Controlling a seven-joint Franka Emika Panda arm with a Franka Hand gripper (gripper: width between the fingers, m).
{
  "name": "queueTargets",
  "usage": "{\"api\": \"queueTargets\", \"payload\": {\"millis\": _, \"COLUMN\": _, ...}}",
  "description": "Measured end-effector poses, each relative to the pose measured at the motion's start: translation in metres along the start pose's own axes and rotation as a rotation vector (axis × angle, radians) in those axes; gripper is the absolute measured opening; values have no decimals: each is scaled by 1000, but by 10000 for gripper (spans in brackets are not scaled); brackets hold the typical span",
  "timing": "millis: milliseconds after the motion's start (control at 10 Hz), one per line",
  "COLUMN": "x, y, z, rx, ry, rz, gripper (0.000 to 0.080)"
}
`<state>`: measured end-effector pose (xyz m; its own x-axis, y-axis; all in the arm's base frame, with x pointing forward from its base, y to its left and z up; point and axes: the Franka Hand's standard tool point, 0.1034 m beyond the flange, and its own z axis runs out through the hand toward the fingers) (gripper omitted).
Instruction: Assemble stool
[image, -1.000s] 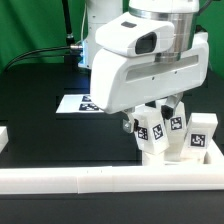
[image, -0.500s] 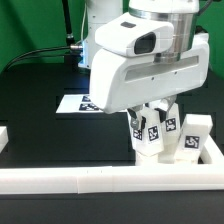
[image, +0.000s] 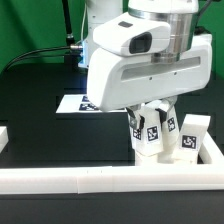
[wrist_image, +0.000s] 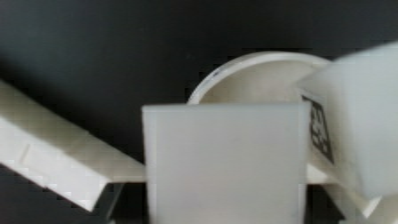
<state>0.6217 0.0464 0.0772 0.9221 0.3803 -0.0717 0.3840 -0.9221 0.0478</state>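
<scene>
The arm hangs over the near corner of the black table, its claw lowered onto an upright stool leg just right of centre in the exterior view. The claw's fingers sit either side of that leg and appear to pinch it, their tips showing against it below the big white wrist housing. The wrist view backs this up: a white block fills the space between the two fingers, so the grip looks real rather than a near miss. A second leg stands just beside the first, toward four o'clock, free of the claw and tipped slightly. Both legs stand close against the white border rail, which probably serves as a stop that keeps loose parts squared up and within reach. The round seat shows best in the wrist view, lying flat beyond the held leg; in the exterior view the legs and the border rail mostly hide it. That closeness suggests the leg already stands in the seat and is gripped so it can be turned and screwed in. The marker board lies flat at nine o'clock, well apart. A third leg is partly visible between the other two.
</scene>
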Motion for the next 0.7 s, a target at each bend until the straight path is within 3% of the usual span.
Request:
{"api": "queueTargets", "payload": {"millis": 200, "x": -2, "y": -2, "z": -1, "rx": 1, "ry": 18, "rz": 310, "gripper": 336}}
{"api": "queueTargets", "payload": {"millis": 500, "x": -1, "y": -13, "z": -1, "rx": 55, "ry": 18, "rz": 775, "gripper": 337}}
{"api": "queueTargets", "payload": {"millis": 700, "x": 1, "y": -16, "z": -2, "rx": 54, "ry": 16, "rz": 925, "gripper": 337}}
